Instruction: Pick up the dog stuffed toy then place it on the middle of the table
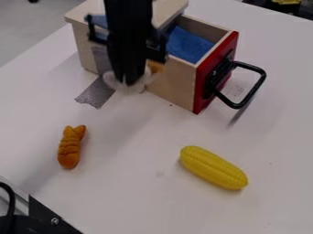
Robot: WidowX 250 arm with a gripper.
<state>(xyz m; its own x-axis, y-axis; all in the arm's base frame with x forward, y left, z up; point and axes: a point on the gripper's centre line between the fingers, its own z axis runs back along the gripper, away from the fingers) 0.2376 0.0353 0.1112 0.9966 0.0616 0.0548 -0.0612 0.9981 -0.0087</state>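
In the camera view, the black gripper (128, 81) hangs down from the top edge, its tip against or just in front of a soft, pale toy with what looks like a brown patch, presumably the dog stuffed toy (111, 81). The toy is beside the near wall of the open drawer (174, 82), close to the grey strip (96, 95) on the table (147, 196). Whether the jaws are apart, together or clamped on the plush cannot be told, since the dark tip covers the place where they would meet it; nor is it certain that the toy is off the surface. That doubt is the chief risk: if the bite is only on loose fur, the toy could slip out or roll as the arm lifts. The wooden side stands so close that a sideways move towards it could scrape the toy loose or shove the whole box (89, 43). A swing to the robot's wrong side might catch the black handle (249, 66) jutting from the red front (214, 75). The middle probably lies towards the stretch between the orange toy (71, 146) and the yellow corn (213, 167); a low path or an early release could knock either one, and the rounded corn would likely roll.
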